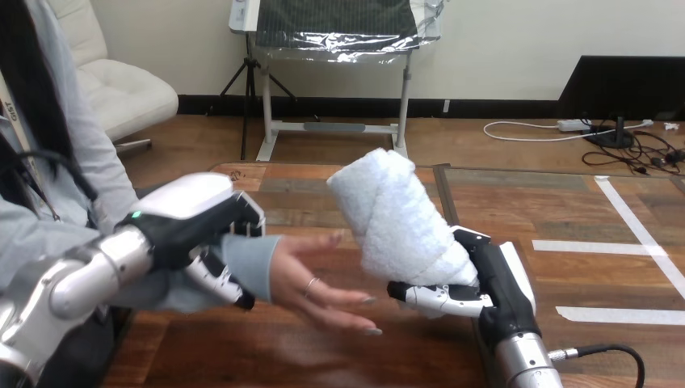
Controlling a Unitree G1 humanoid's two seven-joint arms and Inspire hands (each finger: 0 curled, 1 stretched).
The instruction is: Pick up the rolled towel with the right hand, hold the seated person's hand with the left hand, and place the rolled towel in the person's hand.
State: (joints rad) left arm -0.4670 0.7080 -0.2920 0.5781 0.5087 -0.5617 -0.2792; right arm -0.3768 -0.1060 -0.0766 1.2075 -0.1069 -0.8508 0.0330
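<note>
We see the person's hand (311, 283) lying open above the desk (565, 210). Our left hand (198, 222) wraps the wrist just left of it (fingers curled under the sleeve). Just right of it, our right hand (494, 275) grips the rolled towel (396, 214), which stands tilted, close beside the person's fingertips.

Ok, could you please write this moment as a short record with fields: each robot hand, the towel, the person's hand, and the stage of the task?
left hand: fingers curled round the person's wrist
right hand: fingers curled round the lower end of the rolled towel
rolled towel: white, raised above the wooden table, top leaning to the view's left
person's hand: open, fingers stretched toward the towel
contact towel and fingertips: very close, cannot tell
stage: towel picked up, wrist held, towel not yet in the person's hand
</note>
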